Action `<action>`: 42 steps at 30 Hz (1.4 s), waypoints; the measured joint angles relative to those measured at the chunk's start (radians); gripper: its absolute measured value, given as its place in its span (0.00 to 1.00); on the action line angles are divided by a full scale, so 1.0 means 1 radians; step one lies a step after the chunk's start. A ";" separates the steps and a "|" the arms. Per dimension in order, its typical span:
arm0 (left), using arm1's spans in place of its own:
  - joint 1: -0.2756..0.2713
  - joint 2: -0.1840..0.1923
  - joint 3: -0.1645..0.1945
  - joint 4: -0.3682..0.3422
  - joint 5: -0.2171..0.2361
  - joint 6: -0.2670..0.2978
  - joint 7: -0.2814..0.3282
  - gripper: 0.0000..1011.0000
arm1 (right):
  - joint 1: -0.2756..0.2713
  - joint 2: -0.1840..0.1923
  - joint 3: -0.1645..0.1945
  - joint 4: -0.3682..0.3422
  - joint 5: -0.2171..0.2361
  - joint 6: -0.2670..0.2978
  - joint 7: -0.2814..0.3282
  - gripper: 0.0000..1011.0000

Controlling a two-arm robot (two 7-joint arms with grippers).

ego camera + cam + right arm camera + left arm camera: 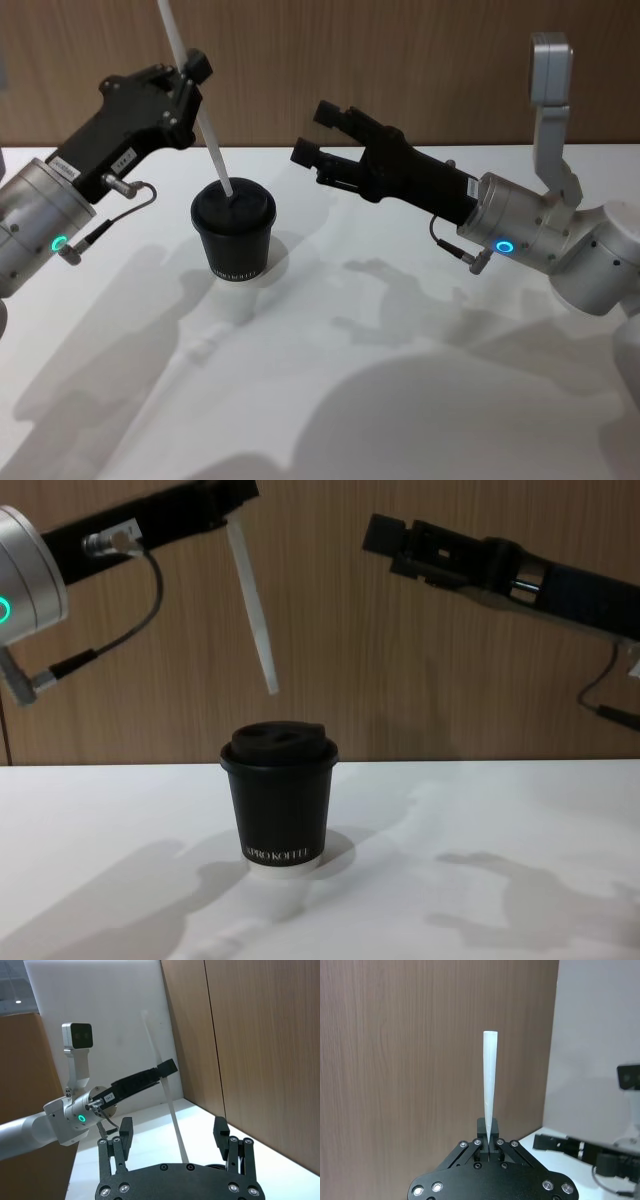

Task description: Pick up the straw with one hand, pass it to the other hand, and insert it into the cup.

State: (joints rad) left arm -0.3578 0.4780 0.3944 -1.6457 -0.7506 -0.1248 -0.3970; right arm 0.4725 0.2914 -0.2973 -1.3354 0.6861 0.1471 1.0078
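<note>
The white straw (210,140) hangs tilted, with my left gripper (195,70) shut on it partway along its length. In the chest view the lower tip of the straw (252,610) is a short way above the lid of the black cup (280,800), apart from it. The cup (233,240) stands upright on the white table. The left wrist view shows the straw (489,1085) rising from the closed fingers of the left gripper (489,1137). My right gripper (312,132) hovers open and holding nothing, to the right of the cup at about the straw's height. Its fingers (220,1130) stand wide apart.
The white table (350,400) stretches in front of and around the cup. A wood-panelled wall (420,660) rises close behind it. The left arm's silver wrist (40,225) sits at the left edge, and the right arm's wrist (520,225) at the right.
</note>
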 joint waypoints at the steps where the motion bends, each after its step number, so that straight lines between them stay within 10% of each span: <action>1: -0.002 0.004 0.004 0.000 0.018 0.003 0.008 0.00 | 0.000 0.000 0.000 0.000 0.000 0.000 0.000 0.99; 18: -0.020 0.005 0.031 0.027 0.160 0.007 0.069 0.00 | 0.000 0.000 0.000 0.000 0.000 0.000 0.000 0.99; 42: -0.040 -0.041 0.032 0.093 0.214 -0.032 0.077 0.00 | 0.000 0.000 0.000 0.000 0.000 0.000 0.000 0.99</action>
State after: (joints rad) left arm -0.3982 0.4366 0.4264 -1.5531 -0.5369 -0.1569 -0.3199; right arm 0.4725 0.2914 -0.2972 -1.3354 0.6861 0.1471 1.0078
